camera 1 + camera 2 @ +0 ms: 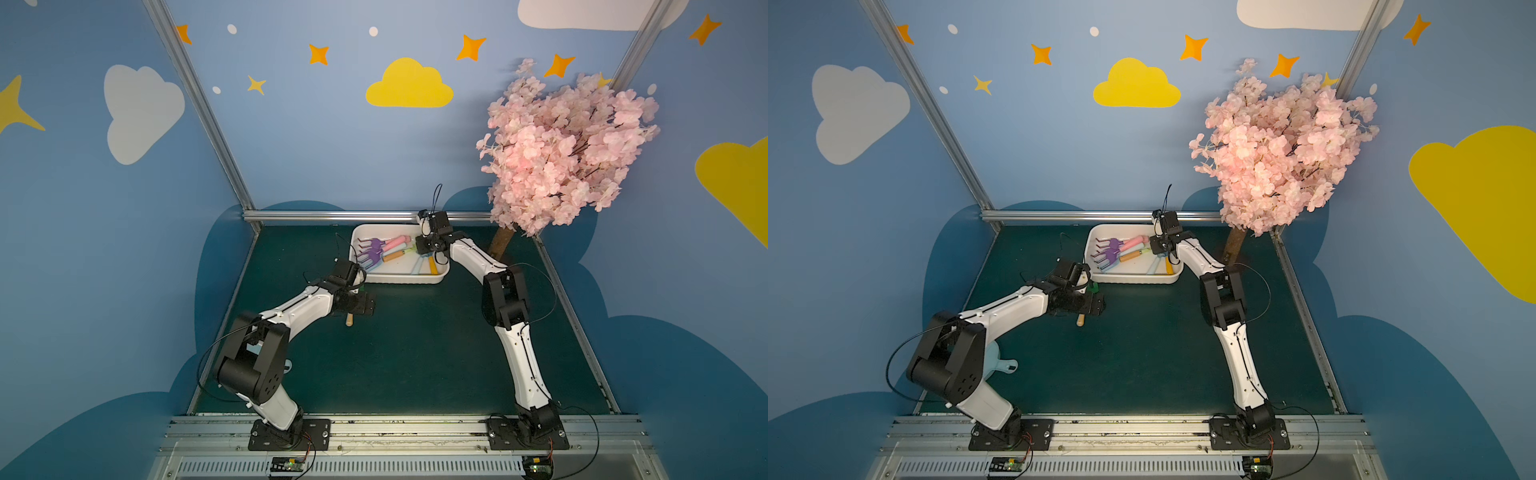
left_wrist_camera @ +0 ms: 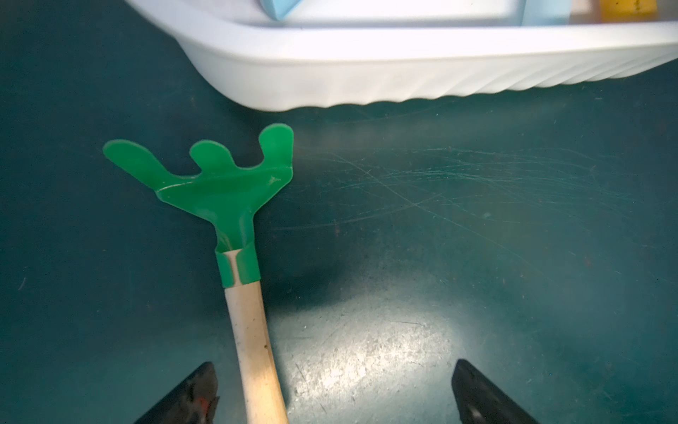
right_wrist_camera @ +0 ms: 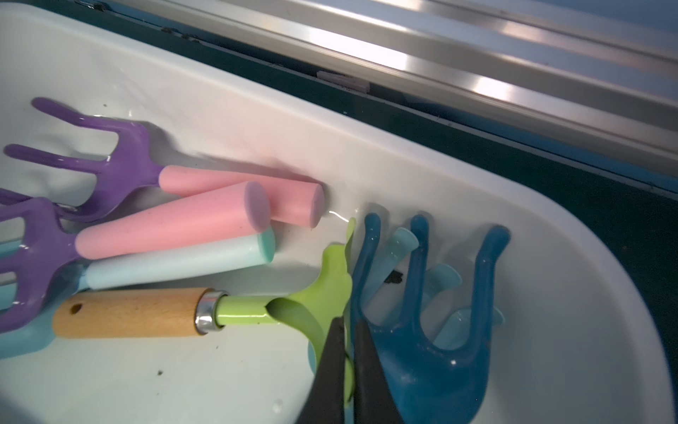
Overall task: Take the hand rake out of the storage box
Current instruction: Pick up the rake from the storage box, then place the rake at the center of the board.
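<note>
Storage box (image 1: 399, 281) sits at 12 o'clock on the mat (image 1: 415, 353) in both top views. Only the right wrist view shows the right gripper (image 3: 349, 322) pinched together on the head of the lime rake (image 3: 319, 290) inside the box. Only the left wrist view shows the left gripper (image 2: 334, 363) spread wide. The handle of the green rake (image 2: 220, 183) lies ungripped between its jaws. This rake rests on the mat near the box's 7 o'clock corner, not touching it.

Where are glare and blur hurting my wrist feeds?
Left wrist view: glare pools on the green mat, the storage box wall is washed out and soft, the green hand rake is crisp. Right wrist view: glare streaks the aluminium rail; the fingers of the right hand, shut on the lime-green hand rake, are blurred.
</note>
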